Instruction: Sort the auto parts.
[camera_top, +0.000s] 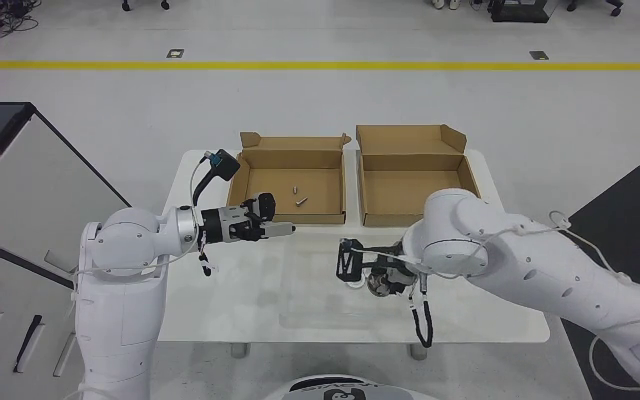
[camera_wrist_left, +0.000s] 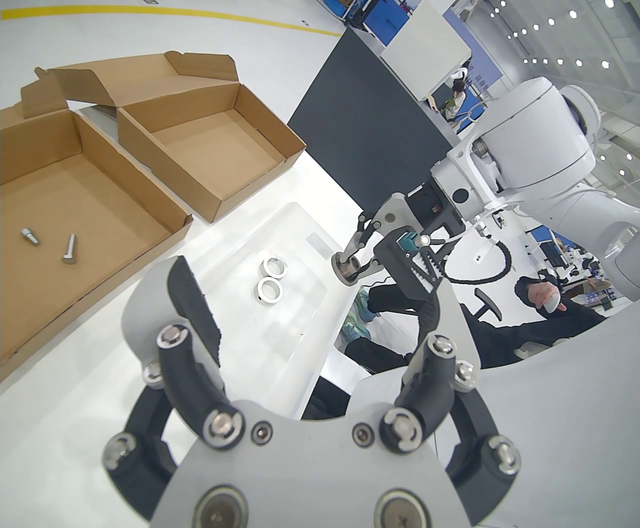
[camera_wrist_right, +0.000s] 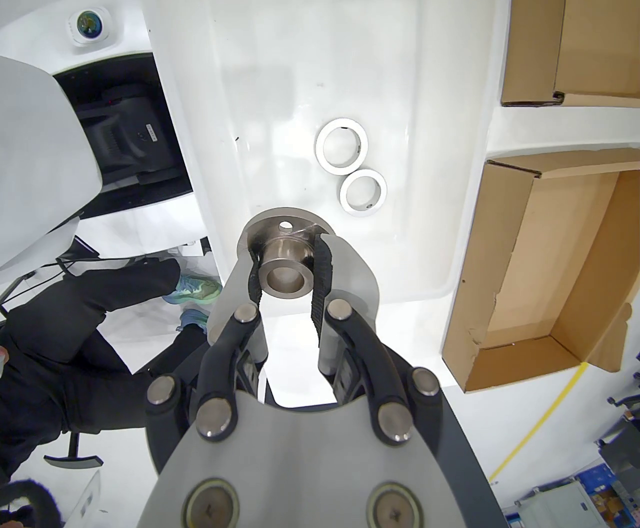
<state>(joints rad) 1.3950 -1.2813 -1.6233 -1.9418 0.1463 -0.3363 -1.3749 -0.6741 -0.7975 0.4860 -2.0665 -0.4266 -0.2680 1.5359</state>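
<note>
The right gripper (camera_wrist_right: 285, 260) is clamped on a flanged metal bushing (camera_wrist_right: 282, 275). Its two ribbed black pads press on either side of the sleeve. The open bore faces the wrist camera, and the round flange, which has a small hole through it, sits on the far side. In the left wrist view the same gripper (camera_wrist_left: 350, 262) holds the bushing (camera_wrist_left: 346, 267) above the edge of a shallow white tray (camera_wrist_right: 425, 150) on the side toward the robot.

Two plain metal rings lie flat on the tray floor just beyond the bushing. The larger ring (camera_wrist_right: 341, 146) and the smaller ring (camera_wrist_right: 363, 192) sit just beside each other, and each has a small hole in its wall. A small pale patch like a label (camera_wrist_left: 320, 243) is on the tray floor nearby, and any print on it is too faint to read.

The left gripper (camera_wrist_left: 310, 285) has its fingers spread wide with nothing between them. In the top view it (camera_top: 280, 229) hangs over the white table (camera_top: 200, 300), just in front of the near wall of the left cardboard box (camera_top: 238, 185).

That box holds two bolts, one (camera_top: 296, 188) close to the other (camera_top: 303, 199), both lying on their sides near the middle of its floor. The right cardboard box (camera_top: 415, 185) stands beside it with its flaps up, and a narrow gap separates the two boxes. No writing can be made out on either box.
</note>
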